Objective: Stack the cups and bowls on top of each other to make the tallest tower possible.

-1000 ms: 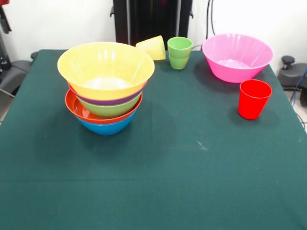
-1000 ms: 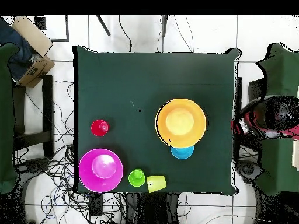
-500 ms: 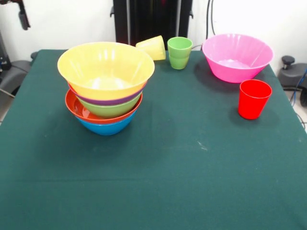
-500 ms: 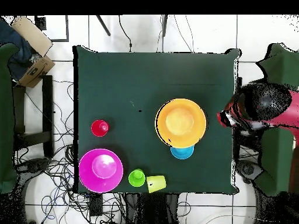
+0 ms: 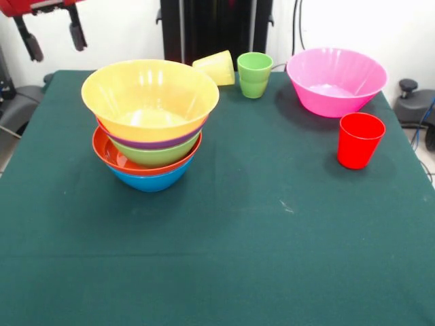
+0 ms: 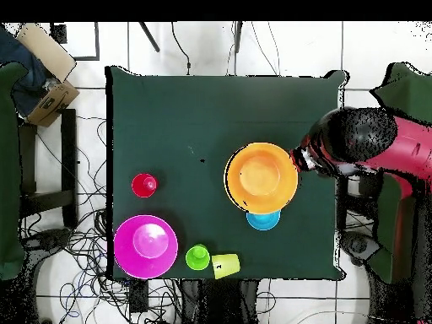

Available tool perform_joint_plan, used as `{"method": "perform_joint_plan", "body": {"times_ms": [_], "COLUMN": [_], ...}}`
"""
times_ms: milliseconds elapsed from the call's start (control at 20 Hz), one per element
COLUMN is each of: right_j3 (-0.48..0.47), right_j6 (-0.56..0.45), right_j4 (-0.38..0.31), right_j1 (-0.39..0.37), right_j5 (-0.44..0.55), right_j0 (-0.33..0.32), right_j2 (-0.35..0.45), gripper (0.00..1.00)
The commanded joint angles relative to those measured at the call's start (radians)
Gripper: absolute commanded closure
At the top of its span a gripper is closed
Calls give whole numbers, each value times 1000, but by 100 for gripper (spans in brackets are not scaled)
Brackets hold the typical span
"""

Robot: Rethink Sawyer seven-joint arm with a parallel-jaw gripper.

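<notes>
The tool (image 5: 53, 37) has come in over the desk's (image 5: 272, 224) edge, open and empty, beside the tower (image 5: 149, 122). The red cup (image 5: 359, 140) and pink bowl (image 5: 336, 81) have not moved.

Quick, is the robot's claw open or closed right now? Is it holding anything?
Claw: open, holding nothing, up in the air beside the bowl tower.

Bright, even light from above; soft short shadows lie on the dark green cloth tabletop (image 5: 272, 258). White glare spots sit inside the glossy large yellow-orange plastic bowl (image 5: 150, 98).
</notes>
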Motion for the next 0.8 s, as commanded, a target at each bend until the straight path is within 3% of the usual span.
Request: {"method": "perform_joint_plan", "body": {"times_ms": [50,300,450,600,800], "right_j3": [88,9,-68,-150,-208], "right_j6": [212,299,284,223,121], "right_j4": [7,-43,-37,-73,-148], "right_j1": [112,146,120,74,34], "right_j5": [-93,-14,142,298,383], "right_j0": [56,174,213,242,246], "right_j2": [-28,-90,-108,-133,-165], "gripper": [0,0,0,0,0]}}
